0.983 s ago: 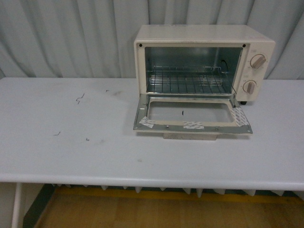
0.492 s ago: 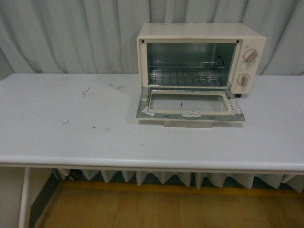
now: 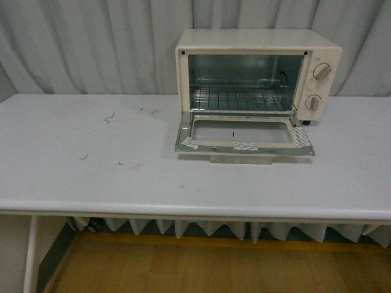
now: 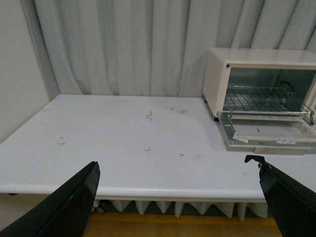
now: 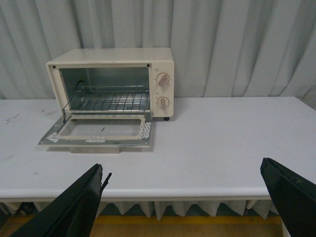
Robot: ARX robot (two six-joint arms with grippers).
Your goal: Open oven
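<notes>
Plainly, both sets of fingers are spread wide and hold nothing: the left gripper (image 4: 177, 197) shows its two dark fingers (image 4: 64, 207) at the far edges of its wrist view, and the right gripper (image 5: 190, 202) does the same with its own fingers (image 5: 74, 205). Both hang off the near edge of the tabletop (image 3: 91, 177), well apart from the oven (image 3: 256, 43), and neither arm shows in the front view.

The oven stands toward the back of the tabletop, right of centre, close to the grey curtain (image 3: 91, 49). Its door (image 3: 244, 146) is dropped all the way down, lying about flat in front of the cavity with the bar handle (image 3: 241, 159) at its near edge. The wire rack (image 3: 241, 97) inside is in plain sight. By that showing the task looks done; nothing seems left but to keep the arms clear.

The oven's long axis runs left to right along the tabletop. Its open front faces the robot, with the two knobs (image 3: 322, 71) at the right end.
</notes>
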